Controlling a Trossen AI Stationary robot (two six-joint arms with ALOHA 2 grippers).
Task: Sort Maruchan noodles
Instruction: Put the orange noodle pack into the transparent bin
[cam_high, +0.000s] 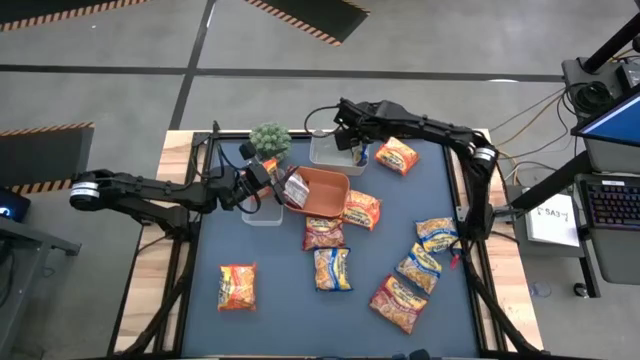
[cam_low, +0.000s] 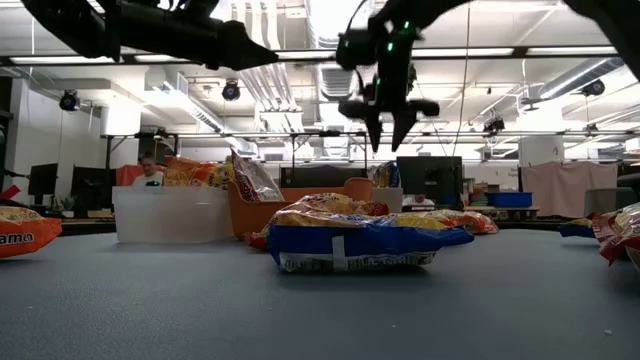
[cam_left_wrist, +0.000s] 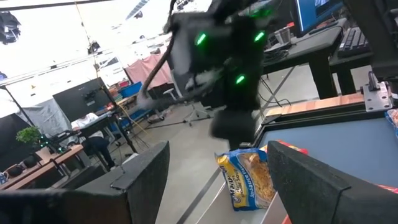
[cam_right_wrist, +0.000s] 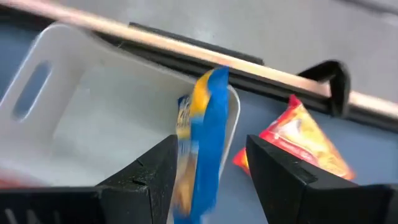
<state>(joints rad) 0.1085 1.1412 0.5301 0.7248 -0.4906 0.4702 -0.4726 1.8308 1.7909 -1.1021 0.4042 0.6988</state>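
Left side: the left gripper (cam_high: 262, 180) hangs above the clear plastic tub (cam_high: 262, 213) at the left of the blue tabletop (cam_high: 280, 300), beside the small green potted plant (cam_high: 269, 139). Its fingers stand wide apart with nothing between them. In my judgement this arm is waiting.

Near left: one flat orange glossy noodle packet (cam_high: 237, 285) lies alone, well apart from the others.

Centre: the orange plastic tray (cam_high: 322, 192) holds a packet propped at its left rim. Three more packets lie just beside and in front of it: orange-red ones at (cam_high: 361, 208) and (cam_high: 323, 233), and a blue-and-yellow one (cam_high: 333, 268) nearer.

Far centre: the right gripper (cam_high: 358, 140) hovers over the second clear white tub (cam_right_wrist: 93, 118) at the far edge. In the right wrist view a blue-and-yellow noodle packet (cam_right_wrist: 202, 143) stands on edge between its partly opened fingers, at the tub's rim. Whether it is gripped or already let go, I cannot tell; the placement suggests this tub collects the blue variety. A red packet (cam_high: 396, 155) lies just right of the tub, outside it.

Right: three packets remain unsorted, two blue-and-yellow (cam_high: 437, 234), (cam_high: 419, 268) and one red (cam_high: 398, 303). Sorting appears barely begun.
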